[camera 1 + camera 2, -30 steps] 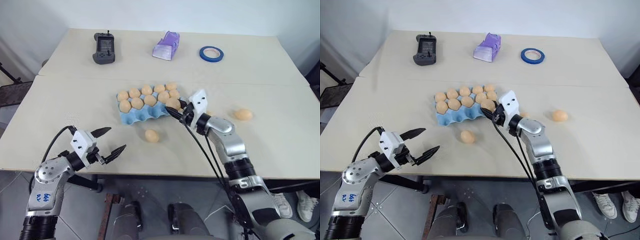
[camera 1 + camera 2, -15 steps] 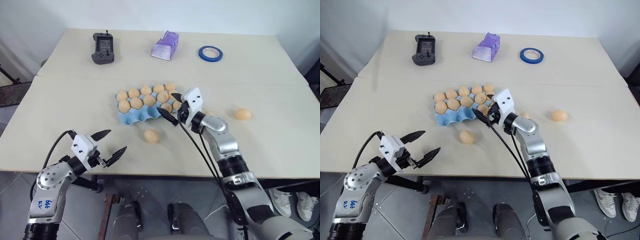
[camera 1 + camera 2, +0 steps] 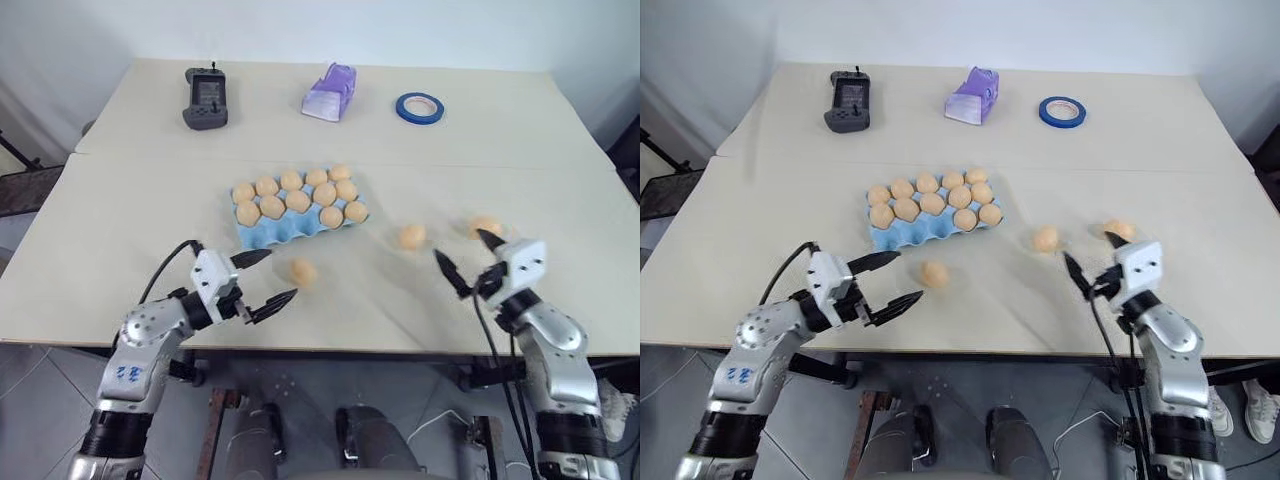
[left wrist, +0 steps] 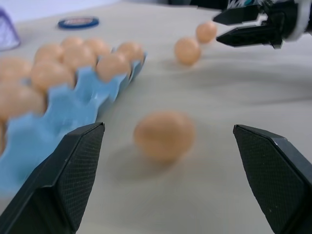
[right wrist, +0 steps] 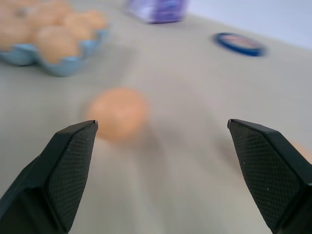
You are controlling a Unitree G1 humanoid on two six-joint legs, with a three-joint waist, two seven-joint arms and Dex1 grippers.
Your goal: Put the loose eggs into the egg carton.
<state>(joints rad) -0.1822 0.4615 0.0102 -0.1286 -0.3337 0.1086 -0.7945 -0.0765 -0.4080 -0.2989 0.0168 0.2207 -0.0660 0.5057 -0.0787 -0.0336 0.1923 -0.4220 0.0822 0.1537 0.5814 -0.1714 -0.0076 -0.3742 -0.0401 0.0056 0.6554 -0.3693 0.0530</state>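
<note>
Both my left gripper and right gripper gape wide and empty near the table's front edge, three loose eggs lying beside the mid-table egg carton.

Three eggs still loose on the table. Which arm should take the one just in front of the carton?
Left. The left gripper is open beside that egg, near the egg carton. The right gripper, also open, sits nearer the other two eggs.
</note>
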